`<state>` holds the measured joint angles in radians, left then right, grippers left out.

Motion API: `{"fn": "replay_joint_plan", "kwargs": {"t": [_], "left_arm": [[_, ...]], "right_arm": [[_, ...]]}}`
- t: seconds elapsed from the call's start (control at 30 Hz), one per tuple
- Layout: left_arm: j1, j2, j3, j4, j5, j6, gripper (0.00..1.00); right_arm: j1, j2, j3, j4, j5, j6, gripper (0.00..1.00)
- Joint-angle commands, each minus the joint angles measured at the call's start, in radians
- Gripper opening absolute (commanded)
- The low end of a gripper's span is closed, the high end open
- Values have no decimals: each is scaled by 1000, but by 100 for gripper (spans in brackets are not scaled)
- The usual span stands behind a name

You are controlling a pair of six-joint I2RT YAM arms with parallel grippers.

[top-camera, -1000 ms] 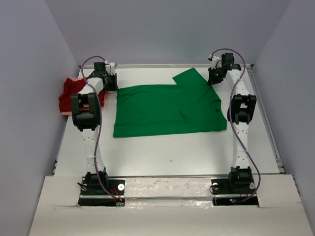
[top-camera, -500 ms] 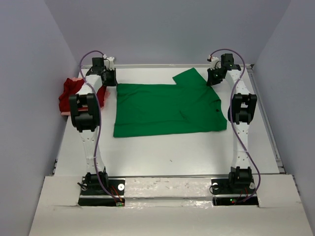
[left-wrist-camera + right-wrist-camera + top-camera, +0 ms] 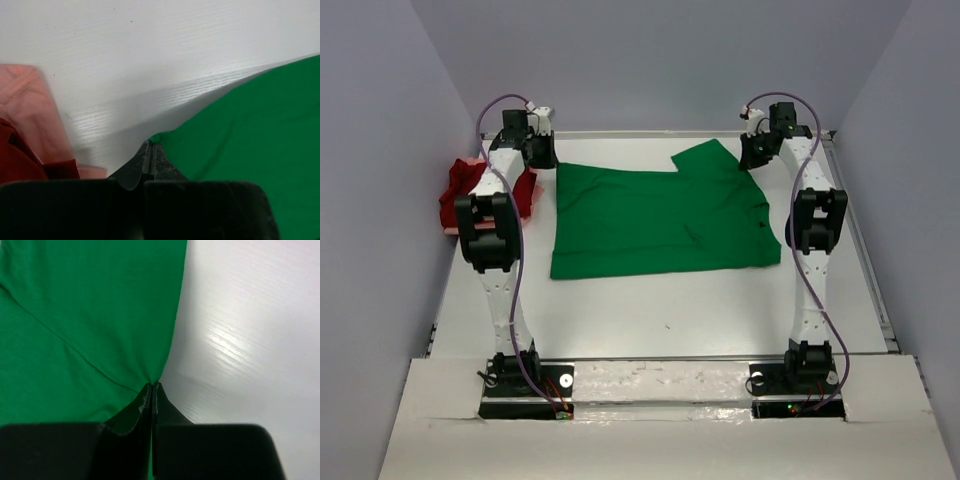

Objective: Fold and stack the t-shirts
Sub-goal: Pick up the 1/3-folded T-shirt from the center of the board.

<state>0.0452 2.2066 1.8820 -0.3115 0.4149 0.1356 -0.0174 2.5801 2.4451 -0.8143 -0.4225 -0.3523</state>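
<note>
The bright green t-shirt (image 3: 660,215) lies spread on the white table, one sleeve sticking out at the far right. My left gripper (image 3: 542,155) is at its far left corner and shut on that corner; the left wrist view shows the closed jaws (image 3: 151,146) pinching the green edge (image 3: 250,130). My right gripper (image 3: 752,152) is at the far right edge and shut on the green cloth (image 3: 90,315), jaws closed (image 3: 151,386). The dark red t-shirt (image 3: 460,195) lies bunched at the left edge on the pale pink t-shirt (image 3: 25,105).
The table's far rim (image 3: 640,134) runs just behind both grippers. Grey walls stand close on the left, right and back. A raised rail (image 3: 860,240) borders the table's right side.
My left gripper has risen, lifting the green shirt's far left corner with it. My right gripper has risen slightly as well.
</note>
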Motion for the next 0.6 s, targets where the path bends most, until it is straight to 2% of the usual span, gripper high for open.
{"fn": "replay_joint_plan", "kwargs": {"t": [0.0, 0.57], "left_arm": [[-5, -100, 2, -11, 36, 19, 0], [4, -142, -50, -38, 41, 71, 0]], "right_arm": [[8, -124, -44, 46, 16, -25, 0], [8, -212, -204, 95, 192, -59, 0]]}}
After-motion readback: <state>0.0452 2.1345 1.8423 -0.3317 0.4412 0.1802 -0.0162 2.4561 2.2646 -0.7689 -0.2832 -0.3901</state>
